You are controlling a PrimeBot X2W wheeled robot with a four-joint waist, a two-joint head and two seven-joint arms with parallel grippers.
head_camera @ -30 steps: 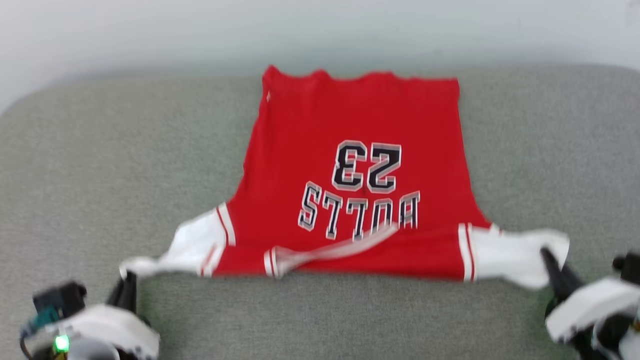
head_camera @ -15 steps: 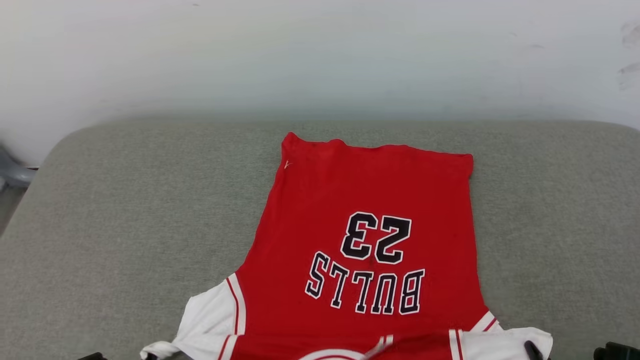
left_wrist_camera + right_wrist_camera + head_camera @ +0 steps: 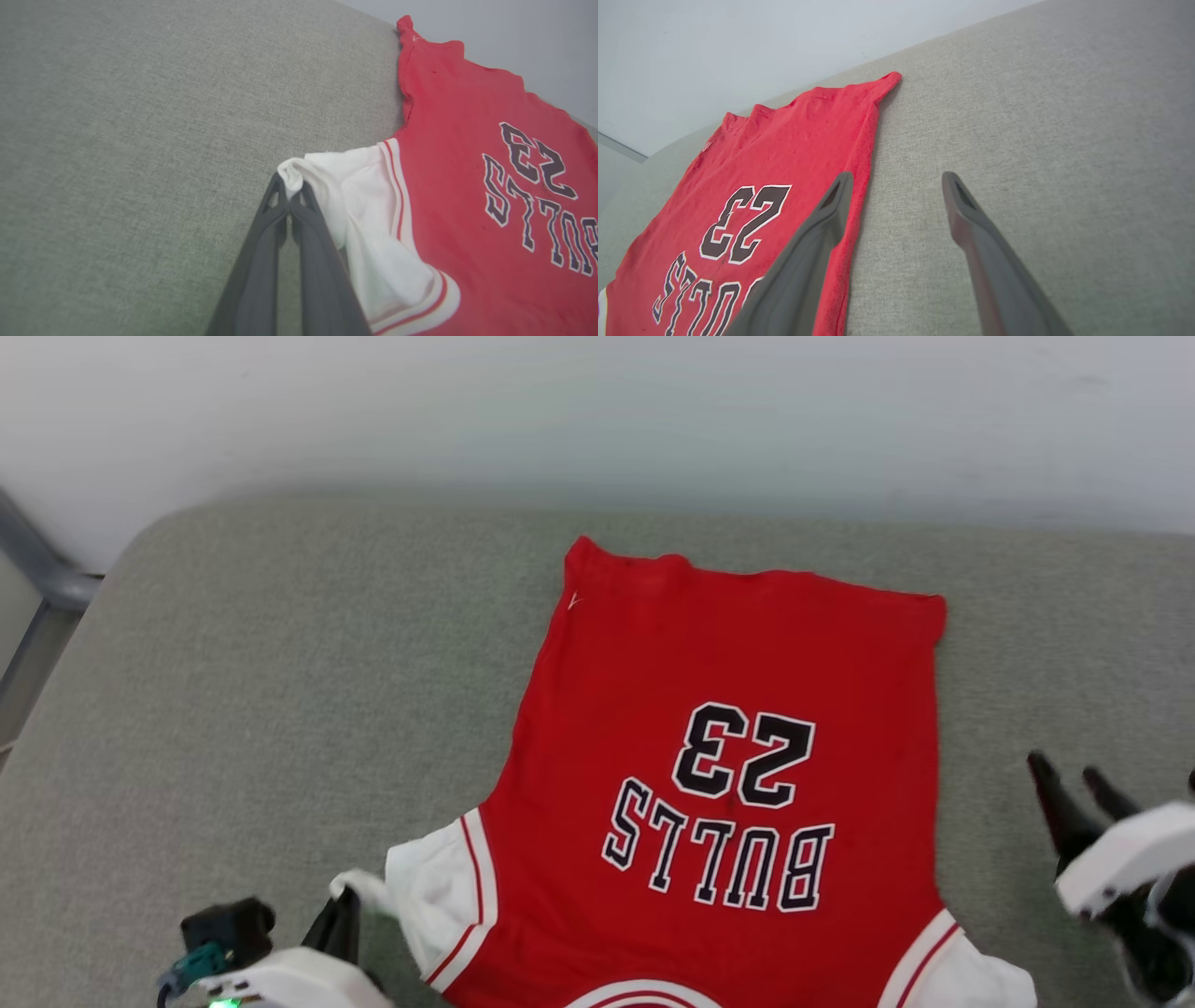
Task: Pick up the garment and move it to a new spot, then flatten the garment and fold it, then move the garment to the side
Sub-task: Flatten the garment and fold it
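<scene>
Broad grey woven cushion [image 3: 280,709], rounded corners, and the soft red garment [image 3: 747,653] lies flat across it, lettering up, hem toward the wall. Left gripper [image 3: 289,196] pinches the bunched white sleeve tip [image 3: 294,170]. Right gripper [image 3: 896,176] gapes wide, empty, beside the garment's edge.

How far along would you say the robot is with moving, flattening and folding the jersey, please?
Done: the garment lies mostly spread, lettering up, on the grey cushion. In hand: the left gripper, jaws shut, pinches a white sleeve tip; the right gripper hangs open at its side edge. Left: folding and moving aside.
</scene>
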